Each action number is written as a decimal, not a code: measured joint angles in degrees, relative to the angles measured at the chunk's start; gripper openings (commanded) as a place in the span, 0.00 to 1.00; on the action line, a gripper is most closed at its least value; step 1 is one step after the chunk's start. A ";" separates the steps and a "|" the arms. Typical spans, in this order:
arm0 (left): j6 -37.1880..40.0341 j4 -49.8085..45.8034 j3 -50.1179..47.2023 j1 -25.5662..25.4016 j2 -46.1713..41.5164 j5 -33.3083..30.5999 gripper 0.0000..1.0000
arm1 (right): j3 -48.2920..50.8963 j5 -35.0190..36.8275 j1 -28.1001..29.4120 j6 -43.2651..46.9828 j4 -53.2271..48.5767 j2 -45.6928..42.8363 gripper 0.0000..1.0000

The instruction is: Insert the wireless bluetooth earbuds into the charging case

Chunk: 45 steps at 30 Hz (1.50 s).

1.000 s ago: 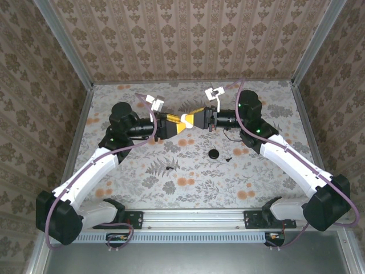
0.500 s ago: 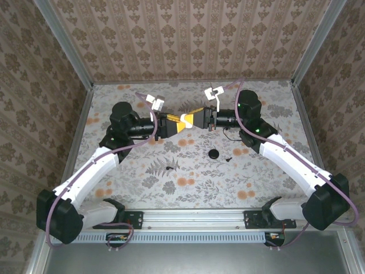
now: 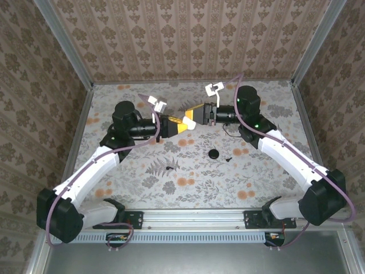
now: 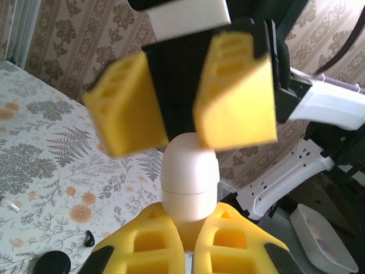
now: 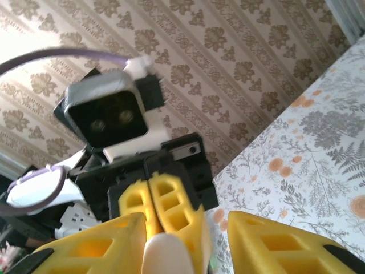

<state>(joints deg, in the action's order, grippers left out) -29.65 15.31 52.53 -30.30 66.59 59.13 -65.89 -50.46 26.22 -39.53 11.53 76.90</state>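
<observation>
One charging case (image 4: pixel 189 177), pinched by left gripper (image 4: pixel 191 242), right gripper (image 5: pixel 188 242) parted

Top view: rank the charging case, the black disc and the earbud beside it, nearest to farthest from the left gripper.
1. charging case, held in the left gripper.
2. black disc, nearer the bases, rightward.
3. earbud, just right of the disc.

Left hand (image 3: pixel 182 125) and right hand (image 3: pixel 193 116) meet over the rear worktop (image 3: pixel 194 191), barring passage. Nearer, a black disc (image 3: pixel 214 153) and earbud (image 3: pixel 227 160) obstruct.
</observation>
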 measured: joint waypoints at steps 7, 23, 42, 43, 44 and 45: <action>7.69 -7.48 -0.17 0.04 -0.76 -0.72 0.00 | -0.31 0.09 -2.62 -0.04 -3.02 1.46 0.57; 6.88 -9.22 -0.15 1.92 -0.66 -0.39 0.00 | -0.26 0.83 0.98 11.74 -12.68 -0.31 0.79; 5.18 -8.46 -0.61 2.64 -0.72 -1.81 0.00 | -0.04 3.72 -0.79 13.11 -14.43 1.29 0.76; 5.14 -8.48 -0.79 2.67 -0.79 -1.84 0.00 | -0.26 3.78 -0.90 12.70 -14.36 1.51 0.76; 5.01 -8.52 -0.96 2.67 -0.87 -1.90 0.00 | -0.57 3.85 -1.07 12.33 -14.05 1.97 0.76; 4.92 -8.57 -1.20 2.69 -0.98 -1.92 0.00 | -0.76 4.13 -1.29 11.91 -13.49 2.38 0.75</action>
<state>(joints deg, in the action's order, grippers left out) -24.73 6.74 51.33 -27.62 65.60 57.21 -66.65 -46.33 24.93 -27.62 -1.96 79.29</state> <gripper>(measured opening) 0.051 0.756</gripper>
